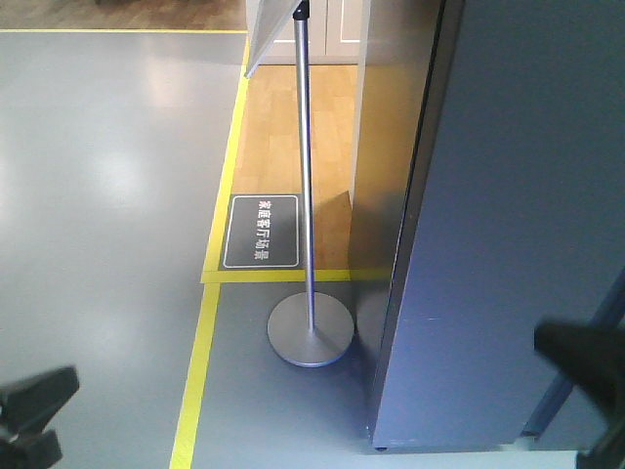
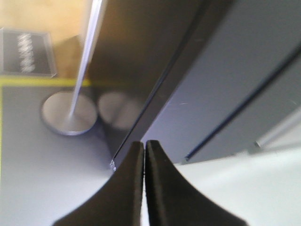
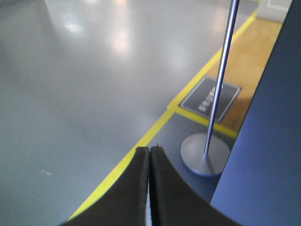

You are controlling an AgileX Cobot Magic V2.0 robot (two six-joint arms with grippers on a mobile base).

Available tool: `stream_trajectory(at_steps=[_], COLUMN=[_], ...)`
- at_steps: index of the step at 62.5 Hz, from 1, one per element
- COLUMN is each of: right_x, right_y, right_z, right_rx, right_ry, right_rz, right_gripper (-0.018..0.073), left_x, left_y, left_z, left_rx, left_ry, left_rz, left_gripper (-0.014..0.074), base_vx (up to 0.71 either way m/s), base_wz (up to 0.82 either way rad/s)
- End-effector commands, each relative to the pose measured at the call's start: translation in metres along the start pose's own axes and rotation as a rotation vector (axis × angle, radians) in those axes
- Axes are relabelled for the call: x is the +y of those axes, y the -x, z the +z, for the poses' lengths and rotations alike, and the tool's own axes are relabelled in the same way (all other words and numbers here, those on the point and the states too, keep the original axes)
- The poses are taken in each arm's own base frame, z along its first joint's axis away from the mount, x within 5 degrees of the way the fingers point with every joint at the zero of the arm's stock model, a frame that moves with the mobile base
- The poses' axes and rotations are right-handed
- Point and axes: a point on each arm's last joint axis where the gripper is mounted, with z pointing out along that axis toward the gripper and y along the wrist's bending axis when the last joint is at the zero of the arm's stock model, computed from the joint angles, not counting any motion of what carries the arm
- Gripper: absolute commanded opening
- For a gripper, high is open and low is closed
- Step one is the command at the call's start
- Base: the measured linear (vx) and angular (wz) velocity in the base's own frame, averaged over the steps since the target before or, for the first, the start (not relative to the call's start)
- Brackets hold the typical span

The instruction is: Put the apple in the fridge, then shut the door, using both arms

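The apple is out of view in every frame. The fridge (image 1: pixel 488 244) fills the right side of the front view as a tall dark grey face, and it also shows in the left wrist view (image 2: pixel 225 70) and the right wrist view (image 3: pixel 268 141). None of its white interior shows, and I cannot tell the door apart from the body. My left gripper (image 2: pixel 144 142) is shut with nothing in it, hanging near the fridge's lower corner. My right gripper (image 3: pixel 149 149) is shut and empty above the grey floor. Black arm parts show at the bottom left (image 1: pixel 34 405) and bottom right (image 1: pixel 586 357).
A metal pole on a round base (image 1: pixel 311 332) stands just left of the fridge. A yellow floor line (image 1: pixel 200 362) borders a wooden floor area (image 1: pixel 283 127) with a black sign (image 1: pixel 261 232). Open grey floor (image 1: pixel 98 195) lies to the left.
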Motion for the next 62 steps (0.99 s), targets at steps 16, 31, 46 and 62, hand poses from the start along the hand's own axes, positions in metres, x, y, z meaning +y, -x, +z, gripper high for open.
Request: stream_trajectory(at_steps=[16,31,46,62], right_x=[0.018,0.022,0.024,0.024], right_y=[-0.047,-0.047,-0.048,-0.048], right_z=[-0.001,-0.001,-0.001,-0.001], right_rx=[-0.018,-0.018,-0.008,-0.008], right_ry=[-0.017,0.024,0.051,0.052], right_rz=[0.043,0.054,0.054,0.054], right_gripper=[-0.0006,-0.0006,-0.0006,-0.0006], left_x=[0.019,0.019,0.016,0.016], left_y=[-0.021,-0.022,-0.024,-0.024], left_z=[-0.005,-0.005,-0.005,-0.005], left_rx=[-0.095,-0.092,-0.066,-0.062], left_ry=[0.091,0.088,0.053,0.053], left_rz=[-0.195,-0.195,-0.195,-0.183], left_gripper=[-0.0008,-0.0008,-0.0008,-0.0008], base_vx=[0.0,0.0,0.0,0.0], base_wz=[0.0,0.0,0.0,0.0])
